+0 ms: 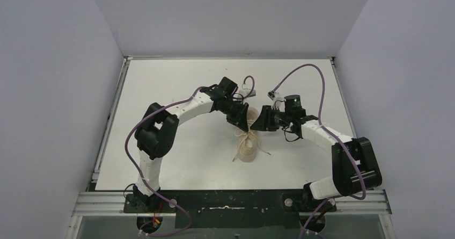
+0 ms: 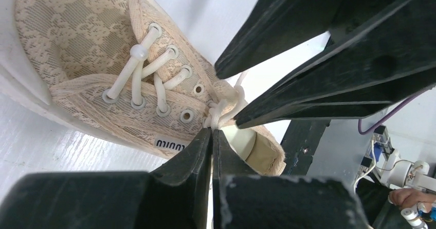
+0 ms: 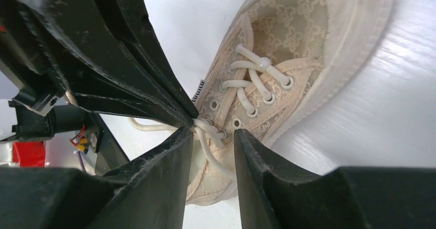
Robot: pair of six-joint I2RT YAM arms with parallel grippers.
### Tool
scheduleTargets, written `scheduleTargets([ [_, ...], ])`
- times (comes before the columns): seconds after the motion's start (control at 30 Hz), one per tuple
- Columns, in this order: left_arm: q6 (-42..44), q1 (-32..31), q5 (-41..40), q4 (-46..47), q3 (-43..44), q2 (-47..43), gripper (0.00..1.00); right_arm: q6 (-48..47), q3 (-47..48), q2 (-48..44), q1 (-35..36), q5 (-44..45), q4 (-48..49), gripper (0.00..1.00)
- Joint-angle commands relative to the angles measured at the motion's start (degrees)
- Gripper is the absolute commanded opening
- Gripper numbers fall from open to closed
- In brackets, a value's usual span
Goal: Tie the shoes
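Left tool (image 2: 212, 131) pinched shut on laces (image 2: 222, 110) — right tool (image 3: 213, 134) part-open, sneaker (image 2: 77, 31) tag (image 2: 172, 145) reads "miu miu"

A white desk (image 1: 177, 158) fills the middle, closed in by pale grey walls (image 1: 53, 88) at the left, right and back. A metal rail (image 1: 96, 201) runs along its near edge. The right wrist view shows something red (image 3: 28, 153) at the far left.

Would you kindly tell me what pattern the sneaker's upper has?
The cream low-top fabric sneaker has a lace-like repeating motif; clearest in the left wrist view.
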Motion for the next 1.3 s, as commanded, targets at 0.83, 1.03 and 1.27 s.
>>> scheduleTargets([
  [0.83,-0.8,0.6,3.7,3.8,0.2,-3.5,0.19,-0.5,-0.3,3.3,0.1,-5.7,10.3,0.00],
  [1.03,-0.3,0.6,4.1,3.6,-1.3,-3.1,0.25,-0.4,-0.1,2.2,-0.1,-5.6,10.3,0.00],
  [1.27,1.1,0.3,1.6,2.0,-0.3,-2.0,0.16,-0.1,0.0,2.2,-0.1,-6.1,10.5,0.00],
])
